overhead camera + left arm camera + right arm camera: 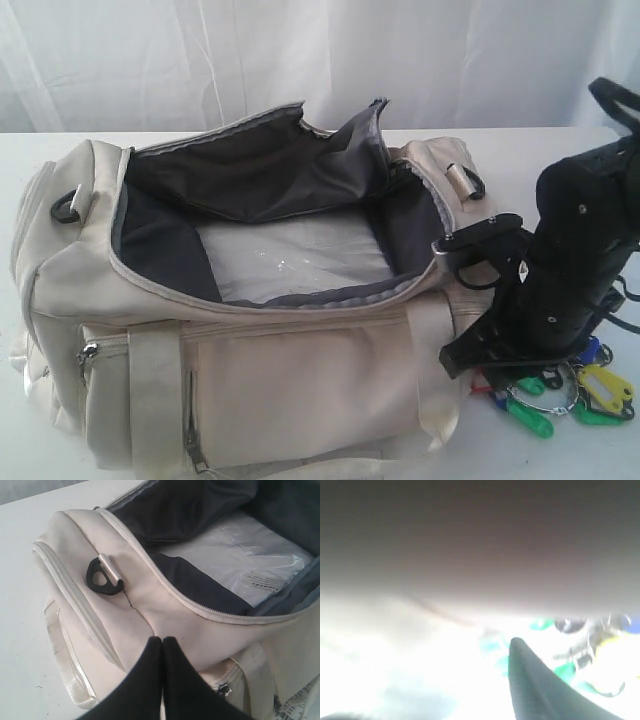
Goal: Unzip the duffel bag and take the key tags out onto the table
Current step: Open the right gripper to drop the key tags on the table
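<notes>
1. While the duffel bag [250, 380] is lying on the table [30, 455] with its top zipper fully undone, its flap is standing folded back and exposing the dark grey lining.
2. A clear plastic-wrapped sheet [300, 260] is resting flat on the bag's floor.
3. The key tags [560, 395] are lying on the table outside the bag, just beside its right end, and the right arm is partly covering them.
4. The right gripper [520, 350] is hanging low over the key tags. Its fingertips are hidden in the exterior view, and the blurred wrist view is showing only one dark finger [535, 690] beside the coloured tags. The gripper is partly open, but its hold cannot be determined.
5. The left gripper [162, 647] is hovering over one end of the bag, near a black clip [104, 577]. Its fingers are pressing together tip to tip, gripping nothing.
</notes>
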`<action>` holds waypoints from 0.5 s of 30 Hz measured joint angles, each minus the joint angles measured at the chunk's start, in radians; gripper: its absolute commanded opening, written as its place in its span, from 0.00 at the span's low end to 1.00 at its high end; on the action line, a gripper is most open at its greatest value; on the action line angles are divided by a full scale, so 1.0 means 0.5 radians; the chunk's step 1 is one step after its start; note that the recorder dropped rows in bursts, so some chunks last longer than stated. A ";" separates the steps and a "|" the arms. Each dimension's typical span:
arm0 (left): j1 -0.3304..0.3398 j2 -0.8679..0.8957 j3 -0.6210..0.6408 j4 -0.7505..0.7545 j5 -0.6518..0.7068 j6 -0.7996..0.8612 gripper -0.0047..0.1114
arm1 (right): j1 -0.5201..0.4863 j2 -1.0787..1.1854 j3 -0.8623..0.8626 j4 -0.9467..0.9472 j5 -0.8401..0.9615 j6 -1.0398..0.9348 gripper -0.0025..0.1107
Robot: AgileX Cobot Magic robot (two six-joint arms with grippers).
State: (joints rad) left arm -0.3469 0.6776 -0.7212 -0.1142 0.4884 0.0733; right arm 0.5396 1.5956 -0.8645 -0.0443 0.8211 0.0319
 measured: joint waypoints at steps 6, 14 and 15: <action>0.000 0.000 0.000 -0.001 0.000 0.000 0.05 | 0.000 -0.151 -0.033 -0.004 0.135 0.000 0.02; 0.000 0.000 0.000 -0.010 0.000 0.000 0.05 | 0.000 -0.471 -0.039 -0.017 0.158 0.000 0.02; 0.000 0.000 0.000 -0.011 0.000 0.000 0.05 | 0.000 -0.517 -0.039 -0.017 0.158 0.000 0.02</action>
State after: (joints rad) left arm -0.3469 0.6776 -0.7212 -0.1198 0.4884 0.0733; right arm 0.5396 1.3370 -0.8843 -0.0526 0.8999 0.0319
